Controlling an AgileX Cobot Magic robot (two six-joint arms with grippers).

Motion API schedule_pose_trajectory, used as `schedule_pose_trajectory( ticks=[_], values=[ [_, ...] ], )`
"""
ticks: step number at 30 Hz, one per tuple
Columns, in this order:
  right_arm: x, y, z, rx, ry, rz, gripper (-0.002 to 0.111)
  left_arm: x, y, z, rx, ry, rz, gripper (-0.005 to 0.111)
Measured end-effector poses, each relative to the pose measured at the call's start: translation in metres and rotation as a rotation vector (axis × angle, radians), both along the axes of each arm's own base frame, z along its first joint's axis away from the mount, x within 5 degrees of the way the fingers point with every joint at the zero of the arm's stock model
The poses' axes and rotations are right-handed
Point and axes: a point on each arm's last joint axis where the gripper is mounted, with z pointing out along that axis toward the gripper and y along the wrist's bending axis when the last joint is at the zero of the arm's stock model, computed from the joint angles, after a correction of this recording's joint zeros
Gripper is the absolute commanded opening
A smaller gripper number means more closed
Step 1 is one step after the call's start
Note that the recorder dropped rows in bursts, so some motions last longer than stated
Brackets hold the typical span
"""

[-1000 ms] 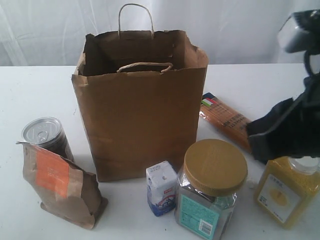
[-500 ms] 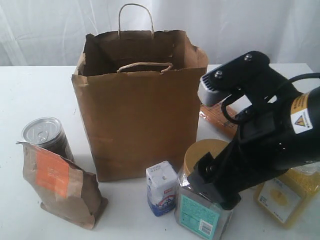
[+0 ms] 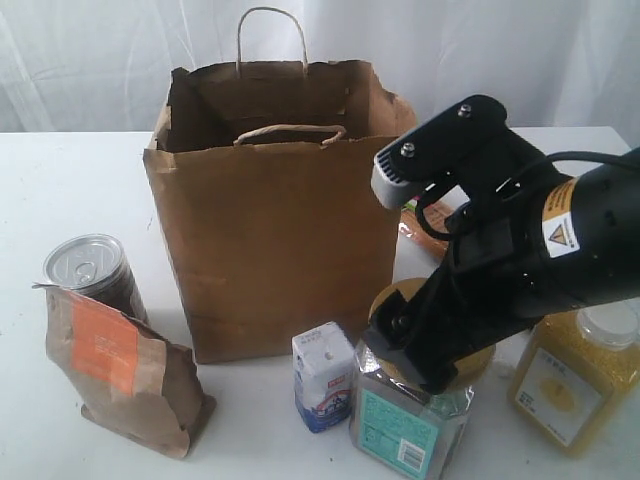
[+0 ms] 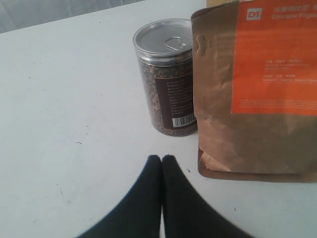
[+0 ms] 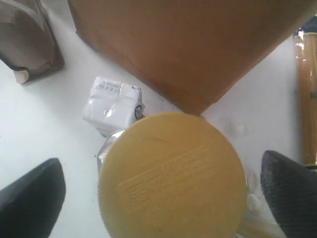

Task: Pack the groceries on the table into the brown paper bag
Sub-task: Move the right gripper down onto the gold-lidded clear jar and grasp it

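Here the right pincer (image 5: 161, 168) hangs directly over the tan-lidded clear jar (image 3: 405, 430) with its jaws spread wide. One dark finger stands off each side of the round lid, neither touches it, and nothing is held. The jar stands near the table (image 3: 70, 180) edge closest to the exterior camera, toward the right of that view, and the black arm hides much of its lid there. Just beside it, on the side toward the middle, stands the small white-blue carton (image 3: 323, 375), close to the jar though whether they touch cannot be told. The yellow white-capped jar (image 3: 570, 385) stands on the jar's other side, toward the near right corner. The brown paper bag (image 3: 280, 240) stands upright and open about mid-table, behind the carton, its loop handles up and its mouth creased. The long spaghetti packet (image 5: 308, 99) lies flat beside the bag on the right, mostly hidden by the arm in the exterior view. Toward the near left corner the small kraft pouch with orange label (image 3: 115, 370) stands upright, with the silver-topped can (image 3: 88, 265) right behind it — the two are very close, well apart from the bag. The left pincer (image 4: 161, 159) is closed tight, fingertips pressed together and empty, well above bare table a little way short of the can and the pouch — it touches neither of them.
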Motion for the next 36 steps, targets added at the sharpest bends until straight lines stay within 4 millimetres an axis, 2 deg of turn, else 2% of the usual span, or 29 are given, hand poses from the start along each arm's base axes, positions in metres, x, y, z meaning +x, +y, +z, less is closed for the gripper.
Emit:
schedule_pose_trajectory(
  ticks=[6, 13, 26, 31, 36],
  values=[
    [0.000, 0.000, 0.000, -0.003, 0.000, -0.004, 0.105, 0.000, 0.000, 0.000, 0.000, 0.000, 0.000, 0.000],
    [0.002, -0.003, -0.003, 0.008, 0.044, -0.115, 0.105, 0.000, 0.000, 0.000, 0.000, 0.000, 0.000, 0.000],
    [0.015, 0.008, -0.021, -0.024, 0.077, -0.121, 0.105, 0.000, 0.000, 0.000, 0.000, 0.000, 0.000, 0.000],
    [0.015, 0.009, -0.024, -0.022, 0.076, -0.119, 0.105, 0.000, 0.000, 0.000, 0.000, 0.000, 0.000, 0.000],
    [0.013, 0.007, -0.037, -0.035, 0.092, -0.117, 0.105, 0.000, 0.000, 0.000, 0.000, 0.000, 0.000, 0.000]
  ],
)
